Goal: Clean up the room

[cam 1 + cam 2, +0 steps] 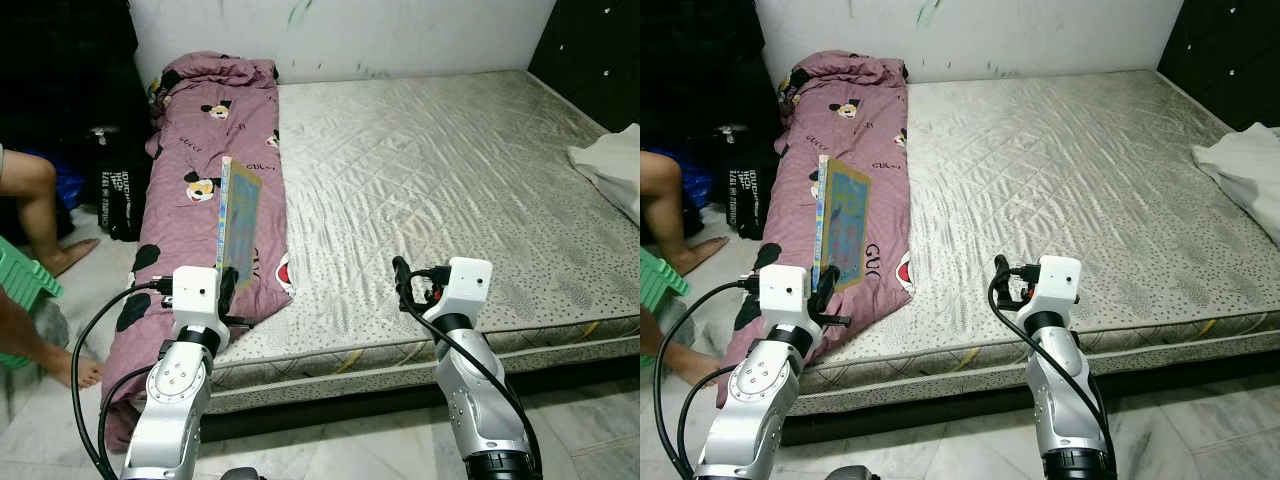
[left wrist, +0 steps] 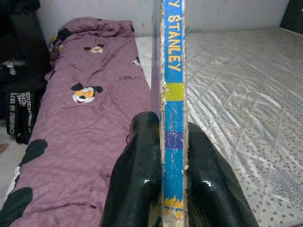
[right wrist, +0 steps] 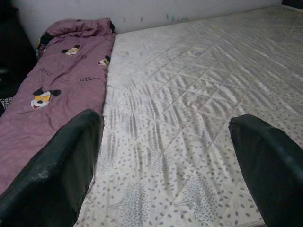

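Observation:
My left gripper (image 1: 230,283) is shut on a thin, worn picture book (image 1: 238,212) with a blue spine (image 2: 173,94), held upright on edge over the purple cartoon-print blanket (image 1: 200,160) along the bed's left side. In the left wrist view both black fingers (image 2: 137,179) press the book's spine between them. My right gripper (image 1: 405,285) is open with nothing in it, hovering over the front edge of the bare grey mattress (image 1: 440,170). Its two fingers (image 3: 52,170) stand wide apart in the right wrist view.
A white cloth (image 1: 612,165) lies at the bed's right edge. A person's leg (image 1: 40,210) and foot are on the floor at left, beside a green stool (image 1: 25,285) and a black bag (image 1: 122,190). Dark furniture (image 1: 595,50) stands at the back right.

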Tool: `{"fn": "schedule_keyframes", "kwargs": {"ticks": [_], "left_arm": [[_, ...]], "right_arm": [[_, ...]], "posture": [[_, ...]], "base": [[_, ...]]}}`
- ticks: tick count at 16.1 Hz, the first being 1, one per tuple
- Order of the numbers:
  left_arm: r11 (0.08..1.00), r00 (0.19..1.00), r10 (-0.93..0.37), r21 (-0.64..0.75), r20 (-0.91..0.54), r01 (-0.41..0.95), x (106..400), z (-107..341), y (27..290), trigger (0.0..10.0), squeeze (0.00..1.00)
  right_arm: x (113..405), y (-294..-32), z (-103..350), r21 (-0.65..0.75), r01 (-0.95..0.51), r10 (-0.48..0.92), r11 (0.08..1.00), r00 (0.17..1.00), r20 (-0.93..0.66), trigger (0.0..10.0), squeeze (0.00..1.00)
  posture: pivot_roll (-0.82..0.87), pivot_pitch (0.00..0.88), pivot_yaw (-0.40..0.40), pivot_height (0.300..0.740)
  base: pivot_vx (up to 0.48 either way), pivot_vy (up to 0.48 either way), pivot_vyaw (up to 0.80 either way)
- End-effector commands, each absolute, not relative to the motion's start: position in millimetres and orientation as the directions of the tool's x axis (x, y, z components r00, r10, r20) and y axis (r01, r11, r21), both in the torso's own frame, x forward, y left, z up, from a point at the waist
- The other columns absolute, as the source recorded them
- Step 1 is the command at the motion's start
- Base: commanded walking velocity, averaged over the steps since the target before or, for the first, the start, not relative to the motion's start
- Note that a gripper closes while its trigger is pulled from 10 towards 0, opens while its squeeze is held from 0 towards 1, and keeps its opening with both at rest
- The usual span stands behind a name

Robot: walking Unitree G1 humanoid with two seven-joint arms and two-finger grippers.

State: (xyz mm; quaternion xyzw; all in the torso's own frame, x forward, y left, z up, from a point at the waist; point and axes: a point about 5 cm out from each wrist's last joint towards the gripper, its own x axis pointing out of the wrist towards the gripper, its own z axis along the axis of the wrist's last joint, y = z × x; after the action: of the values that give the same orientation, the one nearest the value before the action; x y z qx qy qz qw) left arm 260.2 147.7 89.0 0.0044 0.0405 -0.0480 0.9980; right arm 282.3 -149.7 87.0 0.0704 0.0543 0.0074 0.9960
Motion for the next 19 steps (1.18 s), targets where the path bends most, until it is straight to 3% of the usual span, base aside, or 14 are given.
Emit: {"fn": "schedule_keyframes", "kwargs": {"ticks": [1, 16, 19], "left_arm": [[0.994, 0.994, -0.106, 0.015, -0.036, 0.107, 262.0, 99.8, 147.5, 10.0, 0.0], [0.993, 0.992, -0.114, 0.004, -0.05, 0.114, 264.8, 99.4, 147.2, 10.0, 0.0], [0.996, 0.995, -0.087, 0.012, -0.058, 0.088, 265.7, 97.9, 147.1, 10.0, 0.0]], "right_arm": [[283.3, -146.5, 89.8, 0.141, -0.027, 0.041, 0.99, 0.994, -0.101, 10.0, 0.0], [286.3, -144.8, 90.5, 0.139, -0.028, 0.042, 0.99, 0.994, -0.099, 10.0, 0.0], [286.4, -145.3, 90.7, 0.143, -0.026, 0.04, 0.989, 0.994, -0.097, 10.0, 0.0]], "posture": [[-0.01, 0.011, 0.014, 0.74], [0.0, 0.019, 0.018, 0.74], [0.0, 0.018, 0.018, 0.74]], "base": [[0.0, 0.0, 0.0], [0.238, 0.0, 0.0], [0.0, 0.0, 0.0]]}}
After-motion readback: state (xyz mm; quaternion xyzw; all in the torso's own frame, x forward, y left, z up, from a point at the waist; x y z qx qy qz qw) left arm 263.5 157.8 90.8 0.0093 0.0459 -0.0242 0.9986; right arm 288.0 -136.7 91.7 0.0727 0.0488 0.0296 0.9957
